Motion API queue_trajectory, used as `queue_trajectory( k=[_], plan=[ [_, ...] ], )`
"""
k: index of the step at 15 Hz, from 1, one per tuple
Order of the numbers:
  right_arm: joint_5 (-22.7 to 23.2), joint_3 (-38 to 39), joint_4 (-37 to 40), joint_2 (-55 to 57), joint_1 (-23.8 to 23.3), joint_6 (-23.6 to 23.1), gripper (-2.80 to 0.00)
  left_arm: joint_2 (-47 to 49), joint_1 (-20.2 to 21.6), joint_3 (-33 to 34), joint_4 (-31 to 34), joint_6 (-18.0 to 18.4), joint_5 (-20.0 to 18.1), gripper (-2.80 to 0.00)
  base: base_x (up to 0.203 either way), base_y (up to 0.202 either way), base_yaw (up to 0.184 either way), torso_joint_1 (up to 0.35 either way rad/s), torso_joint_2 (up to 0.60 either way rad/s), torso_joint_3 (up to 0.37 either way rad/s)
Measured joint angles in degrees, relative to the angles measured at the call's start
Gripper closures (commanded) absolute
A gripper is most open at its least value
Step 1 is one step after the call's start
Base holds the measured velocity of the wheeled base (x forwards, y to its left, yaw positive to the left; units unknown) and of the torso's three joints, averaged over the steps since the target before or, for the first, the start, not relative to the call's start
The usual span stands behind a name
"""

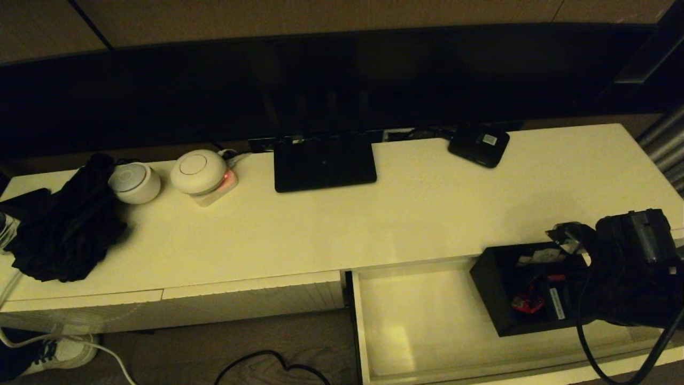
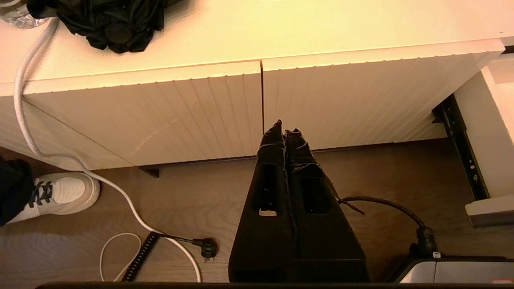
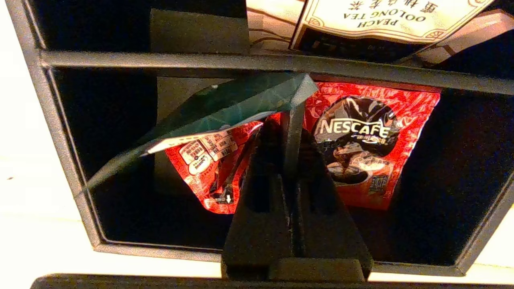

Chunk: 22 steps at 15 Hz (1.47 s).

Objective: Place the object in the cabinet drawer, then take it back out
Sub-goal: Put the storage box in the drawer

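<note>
1. My right gripper (image 3: pixel 291 132) is clamped on an inner divider (image 3: pixel 292 140) of the black box (image 1: pixel 494 289).
2. The box is over the right end of the open drawer (image 1: pixel 422 326), tilted.
3. My left gripper (image 2: pixel 285 134) hangs parked before the closed drawer fronts (image 2: pixel 160 116), fingers pressed together.

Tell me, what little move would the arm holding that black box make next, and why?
Probably lower it onto the drawer floor. The right gripper is shut on an inner divider of the black box, which sits tilted over the open cabinet drawer, seemingly not yet resting flat. The left gripper is parked, shut, by the closed drawer fronts.
</note>
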Motion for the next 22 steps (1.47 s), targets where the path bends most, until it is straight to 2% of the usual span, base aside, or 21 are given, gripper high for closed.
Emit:
queue_trajectory(
  k=[10,22],
  plan=[
    [0.2,5.5,-1.5,-1.3,-0.2,-0.3,0.00,0.0,0.0,0.0,0.0,0.0,0.0,0.00,0.000,0.000,0.000,0.000,0.00,0.000],
    [0.2,9.2,-9.7,3.9,-0.2,0.0,0.00,0.0,0.0,0.0,0.0,0.0,0.0,0.00,0.000,0.000,0.000,0.000,0.00,0.000]
  ],
)
